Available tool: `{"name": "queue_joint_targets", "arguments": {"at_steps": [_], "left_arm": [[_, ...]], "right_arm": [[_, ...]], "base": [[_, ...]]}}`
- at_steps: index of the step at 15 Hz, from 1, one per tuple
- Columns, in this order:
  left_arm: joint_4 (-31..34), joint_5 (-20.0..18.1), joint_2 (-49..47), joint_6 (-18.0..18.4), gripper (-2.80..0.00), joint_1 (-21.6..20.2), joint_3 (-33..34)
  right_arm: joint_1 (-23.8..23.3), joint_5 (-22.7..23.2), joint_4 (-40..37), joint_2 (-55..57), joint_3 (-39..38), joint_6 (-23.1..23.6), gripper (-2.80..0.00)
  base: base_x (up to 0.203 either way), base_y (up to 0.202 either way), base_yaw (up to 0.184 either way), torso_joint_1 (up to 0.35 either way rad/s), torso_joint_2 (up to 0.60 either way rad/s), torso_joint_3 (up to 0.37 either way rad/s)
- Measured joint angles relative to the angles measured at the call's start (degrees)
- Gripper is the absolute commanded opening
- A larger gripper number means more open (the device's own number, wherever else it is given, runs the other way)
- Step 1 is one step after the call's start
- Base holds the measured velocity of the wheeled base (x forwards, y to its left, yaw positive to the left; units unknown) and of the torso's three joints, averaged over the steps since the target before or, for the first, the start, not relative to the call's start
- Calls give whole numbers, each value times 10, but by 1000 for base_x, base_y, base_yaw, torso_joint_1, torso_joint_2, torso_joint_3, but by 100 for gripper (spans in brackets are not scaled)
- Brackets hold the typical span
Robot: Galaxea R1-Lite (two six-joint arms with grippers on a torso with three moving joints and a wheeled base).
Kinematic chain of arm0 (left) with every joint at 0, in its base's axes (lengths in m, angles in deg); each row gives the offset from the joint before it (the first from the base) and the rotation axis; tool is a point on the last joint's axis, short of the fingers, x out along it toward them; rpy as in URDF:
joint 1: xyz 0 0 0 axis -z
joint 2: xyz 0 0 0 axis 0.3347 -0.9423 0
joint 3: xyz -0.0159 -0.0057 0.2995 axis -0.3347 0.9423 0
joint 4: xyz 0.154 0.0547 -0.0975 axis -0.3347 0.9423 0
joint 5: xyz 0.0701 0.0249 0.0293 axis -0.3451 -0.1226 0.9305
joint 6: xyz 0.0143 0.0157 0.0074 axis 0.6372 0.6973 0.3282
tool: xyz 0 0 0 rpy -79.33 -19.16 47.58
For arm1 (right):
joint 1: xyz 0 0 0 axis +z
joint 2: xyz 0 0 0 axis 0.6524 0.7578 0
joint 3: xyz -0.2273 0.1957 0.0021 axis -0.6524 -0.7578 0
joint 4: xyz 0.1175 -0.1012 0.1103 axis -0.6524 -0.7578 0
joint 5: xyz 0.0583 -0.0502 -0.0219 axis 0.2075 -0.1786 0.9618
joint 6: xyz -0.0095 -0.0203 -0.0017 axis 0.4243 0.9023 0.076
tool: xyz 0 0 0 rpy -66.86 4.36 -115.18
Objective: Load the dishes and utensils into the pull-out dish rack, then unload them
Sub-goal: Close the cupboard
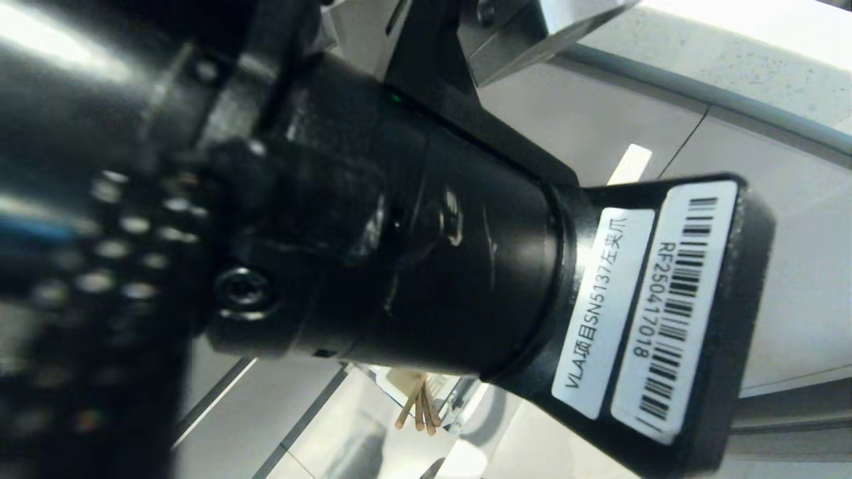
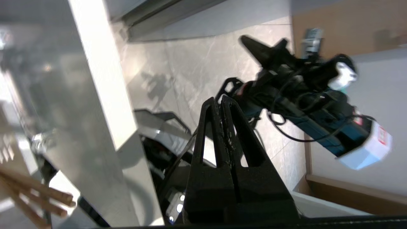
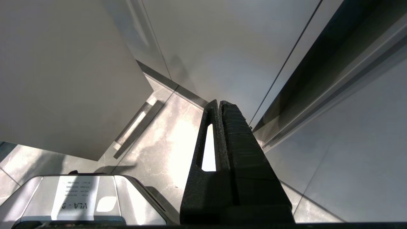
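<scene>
Left arm: black wrist housing (image 1: 413,239) filled most of the head view, close to the lens, two white barcode labels (image 1: 672,299) on its end block.
Left pincer (image 2: 221,100): fingers pressed fully together, nothing between them; it hung in open air above the pale tiled floor (image 2: 190,63), beside a pale flat panel (image 2: 105,95).
Right pincer (image 3: 219,105): fingers closed flat against each other, empty; parked low, pointing along the floor toward pale cabinet fronts (image 3: 222,47).
Chopsticks (image 1: 419,406): light wooden sticks, ends splayed, seen in the head view just under the left wrist housing; the same sticks (image 2: 35,194) showed at the edge of the left wrist view, on the far side of the pale panel from the pincer, well clear of its fingers.
Pull-out dish rack (image 1: 452,402): only a scrap of chrome wire and white plastic visible beside the chopsticks; whether the sticks stood in the caddy could not be told.
Plate, bowl, spoon: hidden behind the arm.
Tabletop (image 1: 732,46): pale speckled slab with a grey edge, above the cabinet fronts.
Robot base (image 3: 79,197): grey labelled casing beneath the right pincer.
Right arm: dark, with cables (image 2: 311,105), across the floor from the left pincer.
</scene>
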Motion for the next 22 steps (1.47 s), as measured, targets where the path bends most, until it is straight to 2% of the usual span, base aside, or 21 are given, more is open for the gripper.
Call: {"name": "queue_joint_targets", "arguments": {"at_steps": [1, 5, 9, 15, 16, 20, 22], "left_arm": [[11, 12, -3, -4, -280, 1, 0], [83, 101, -13, -7, -280, 1, 1], [114, 120, -14, -7, -280, 1, 0], [119, 134, -10, -7, -280, -1, -4], [119, 145, -8, -6, -280, -1, -4], [153, 230, 8, -9, -280, -15, -1], [179, 253, 17, -39, -280, -30, 1]], "right_arm": [[0, 0, 0, 0, 0, 0, -280], [0, 0, 0, 0, 0, 0, -280], [0, 0, 0, 0, 0, 0, -280], [0, 0, 0, 0, 0, 0, -280], [0, 0, 0, 0, 0, 0, -280], [0, 0, 0, 0, 0, 0, -280], [0, 0, 0, 0, 0, 0, -280]], "base": [[0, 0, 0, 0, 0, 0], [0, 0, 0, 0, 0, 0], [0, 0, 0, 0, 0, 0], [0, 0, 0, 0, 0, 0], [0, 0, 0, 0, 0, 0], [0, 0, 0, 0, 0, 0], [0, 0, 0, 0, 0, 0]]}}
